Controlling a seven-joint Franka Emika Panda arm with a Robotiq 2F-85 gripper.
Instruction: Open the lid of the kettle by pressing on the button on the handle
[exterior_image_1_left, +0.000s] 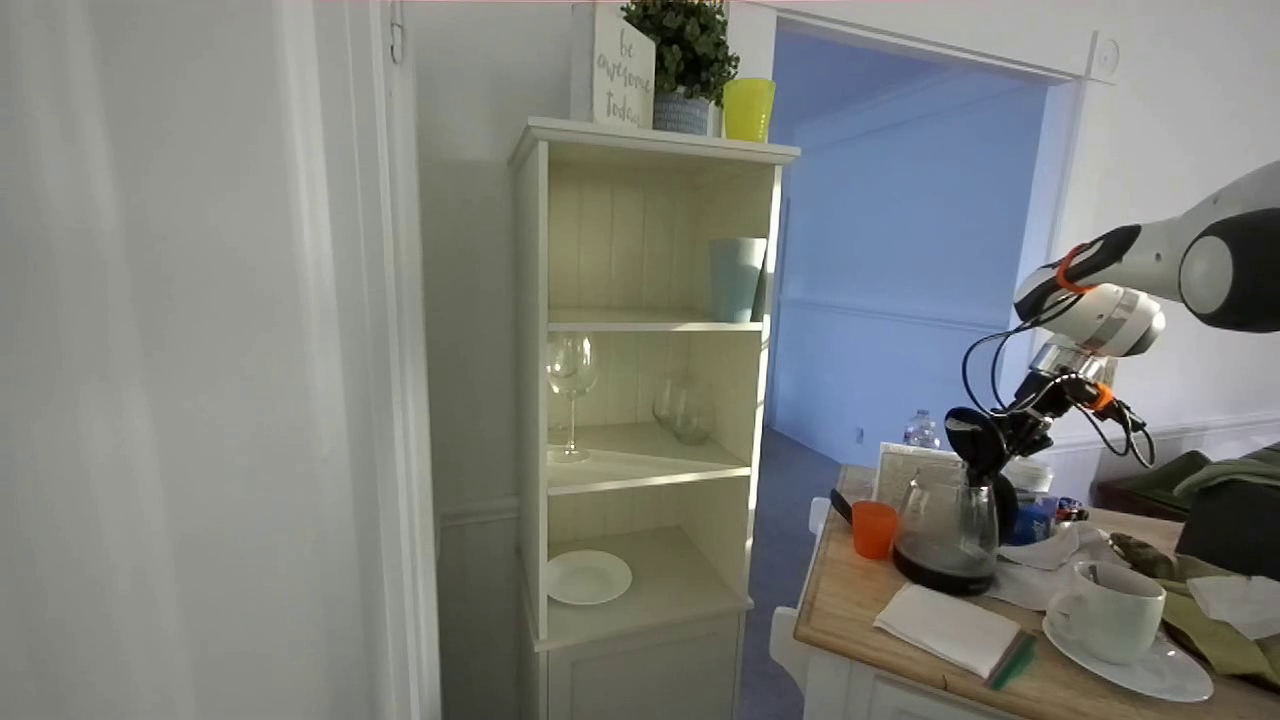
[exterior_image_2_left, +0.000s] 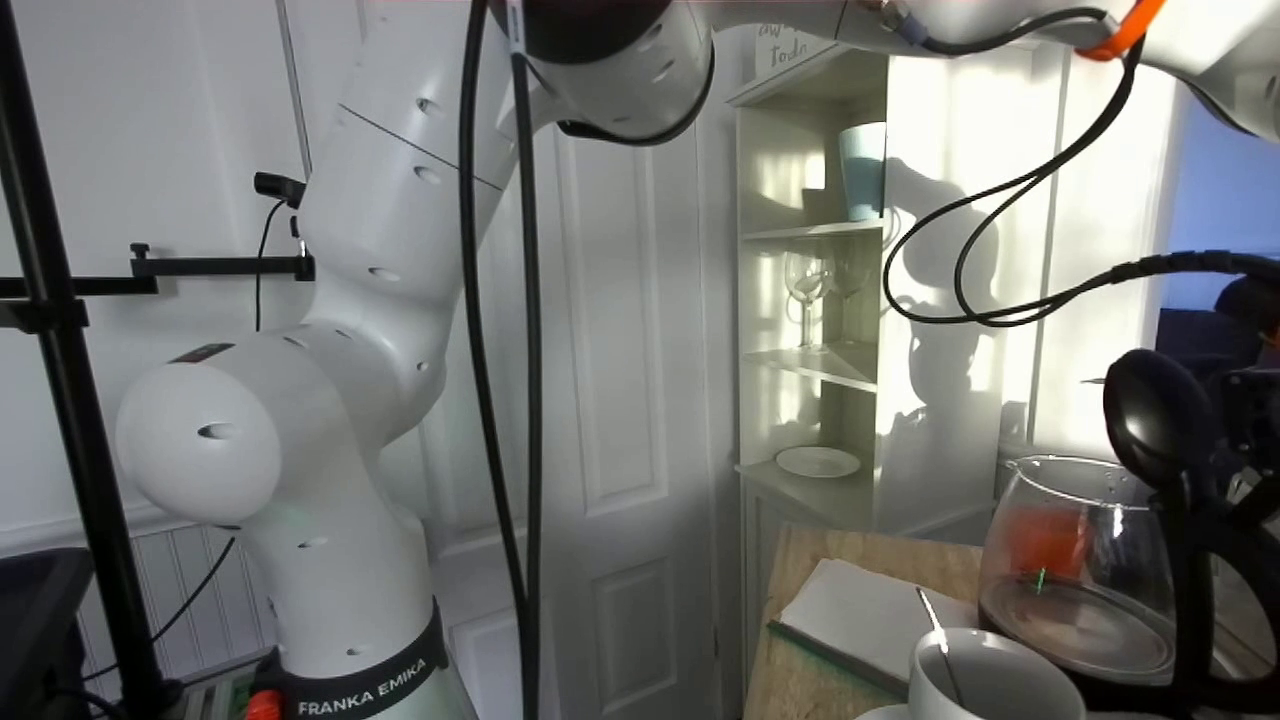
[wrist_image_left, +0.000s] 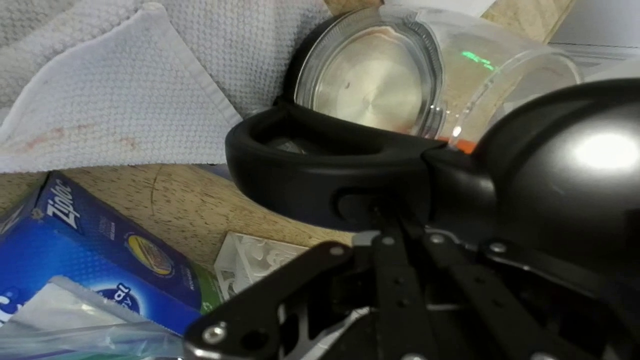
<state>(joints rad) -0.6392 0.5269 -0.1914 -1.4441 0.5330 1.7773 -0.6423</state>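
A glass kettle (exterior_image_1_left: 940, 535) with a black base stands upright on the wooden table; it also shows in an exterior view (exterior_image_2_left: 1070, 590) and in the wrist view (wrist_image_left: 372, 82). Its round black lid (exterior_image_2_left: 1157, 415) is open and stands up above the rim at the handle side; in the wrist view the lid (wrist_image_left: 585, 165) fills the right side. The black handle (wrist_image_left: 295, 175) has a button (wrist_image_left: 352, 205) near its top. My gripper (wrist_image_left: 392, 215) is shut with nothing between its fingers. Its tips are at the button and cover part of it; contact is hard to tell.
An orange cup (exterior_image_1_left: 874, 530) stands beside the kettle. A white cup (exterior_image_1_left: 1115, 605) on a saucer and a folded white cloth (exterior_image_1_left: 950, 630) lie in front. A blue Ziploc box (wrist_image_left: 100, 250) and a white towel (wrist_image_left: 125, 100) are near the handle.
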